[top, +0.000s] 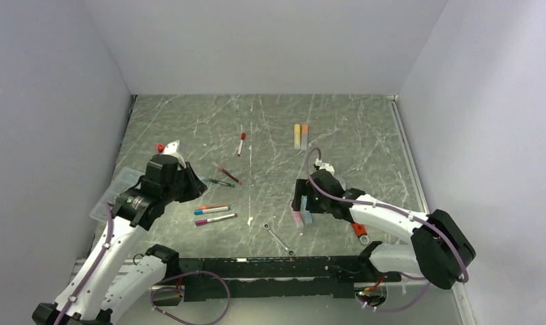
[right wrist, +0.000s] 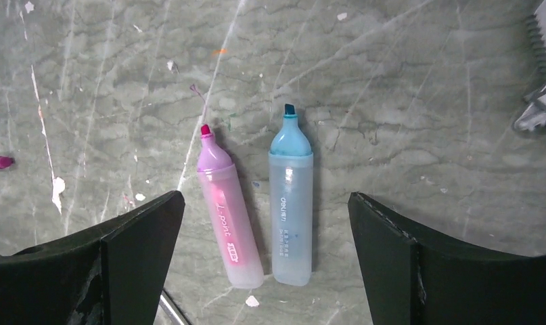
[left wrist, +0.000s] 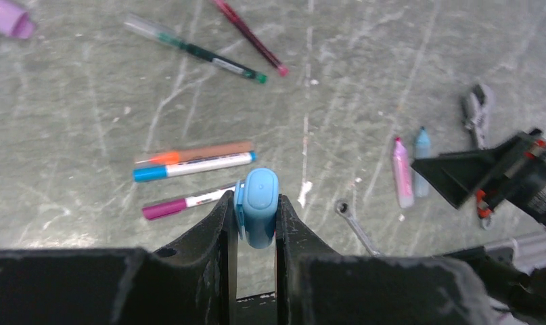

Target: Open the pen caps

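Two highlighters, one pink (right wrist: 228, 217) and one blue (right wrist: 290, 210), lie side by side on the table (right wrist: 405, 81), both already uncapped with their tips bare. The right fingers (right wrist: 138, 233) are spread wide just above them and hold nothing. The left fingers (left wrist: 212, 233) are closed narrow on a blue cap (left wrist: 258, 217), raised above the table near three thin markers with orange (left wrist: 163, 158), blue (left wrist: 150, 173) and magenta (left wrist: 160, 209) caps, which look unopened. A purple cap (left wrist: 7, 17) lies loose at the far corner of the left wrist view. The step in hand appears to be setting the blue cap down. It would go best lowered onto bare table away from the thin markers and the wrench (left wrist: 354, 223), then let go low so it does not roll. After that, one arm should pin a marker's barrel while the other pulls the cap straight along the barrel's axis. The blue highlighter's print seems to read "deli", with smaller lines beneath that are too fine to read. The pink one shows something like "L-point" above a red label.
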Robot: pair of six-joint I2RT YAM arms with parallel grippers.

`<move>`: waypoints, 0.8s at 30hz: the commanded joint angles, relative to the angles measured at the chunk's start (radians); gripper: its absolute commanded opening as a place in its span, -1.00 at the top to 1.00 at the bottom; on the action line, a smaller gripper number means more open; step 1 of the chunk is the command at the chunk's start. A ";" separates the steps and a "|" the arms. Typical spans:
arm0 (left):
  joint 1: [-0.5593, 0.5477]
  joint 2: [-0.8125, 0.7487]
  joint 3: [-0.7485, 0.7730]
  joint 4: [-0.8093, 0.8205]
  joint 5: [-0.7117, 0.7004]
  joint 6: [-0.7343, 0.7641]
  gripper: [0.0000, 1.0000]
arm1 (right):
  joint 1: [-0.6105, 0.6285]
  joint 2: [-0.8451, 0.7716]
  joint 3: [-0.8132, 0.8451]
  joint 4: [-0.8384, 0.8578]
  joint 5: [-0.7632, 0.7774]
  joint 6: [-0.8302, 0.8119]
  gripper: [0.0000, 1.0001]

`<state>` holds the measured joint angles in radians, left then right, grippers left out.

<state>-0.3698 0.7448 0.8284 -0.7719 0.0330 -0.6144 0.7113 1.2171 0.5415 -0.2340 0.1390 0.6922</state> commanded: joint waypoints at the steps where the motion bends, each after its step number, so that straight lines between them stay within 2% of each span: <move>1: 0.003 0.062 0.011 -0.020 -0.177 -0.044 1.00 | -0.022 0.006 -0.036 0.094 -0.107 0.031 -0.93; 6: 0.039 0.290 0.059 -0.003 -0.360 -0.025 1.00 | -0.026 -0.043 -0.046 0.103 -0.090 0.044 -0.99; 9: 0.117 0.431 0.072 0.041 -0.389 0.002 1.00 | -0.026 -0.093 -0.014 0.059 -0.039 0.027 -0.99; 14: 0.297 0.606 0.096 0.076 -0.324 -0.004 0.99 | -0.029 -0.117 0.106 -0.028 0.075 -0.027 -0.99; 18: 0.352 0.696 0.095 0.098 -0.299 -0.017 0.84 | -0.060 -0.074 0.194 -0.039 0.137 -0.059 -0.99; 24: 0.356 0.735 0.085 0.114 -0.267 -0.026 0.41 | -0.183 0.091 0.336 0.007 0.133 -0.108 -0.95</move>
<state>-0.0166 1.4822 0.8871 -0.6891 -0.2504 -0.6250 0.5900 1.2205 0.7872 -0.2581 0.2367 0.6346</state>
